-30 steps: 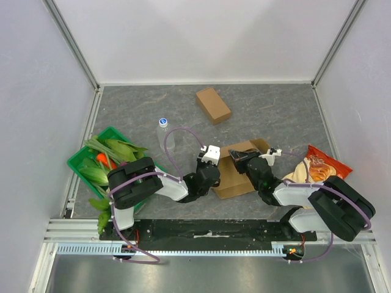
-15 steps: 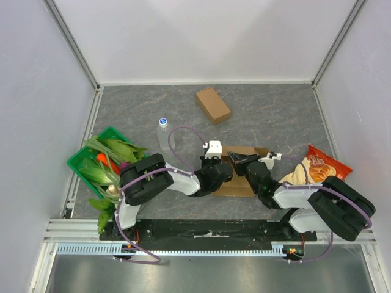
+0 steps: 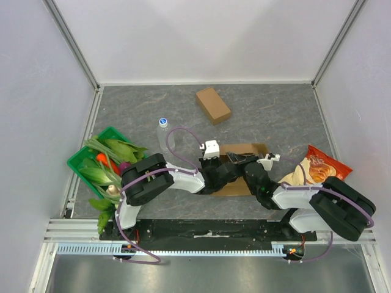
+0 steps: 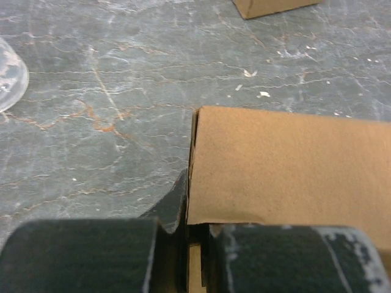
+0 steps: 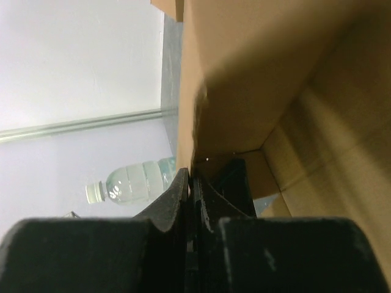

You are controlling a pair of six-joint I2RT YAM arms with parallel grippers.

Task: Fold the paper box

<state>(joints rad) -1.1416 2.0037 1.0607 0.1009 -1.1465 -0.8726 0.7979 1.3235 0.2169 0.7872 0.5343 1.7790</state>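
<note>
The paper box [image 3: 244, 149] lies on the bench [image 3: 275, 116], near the middle and a bit toward 6 o'clock. The left jaws are almost closed and pinch the box's wall at its 10 o'clock side. The right jaws squeeze tight on a box wall too. A bottle [image 3: 164, 135] stands at the box's 10 o'clock.

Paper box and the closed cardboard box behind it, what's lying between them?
Only bare grey tabletop between the paper box and the closed cardboard box, seen from the top view; the left wrist view adds a few pale specks.
</note>
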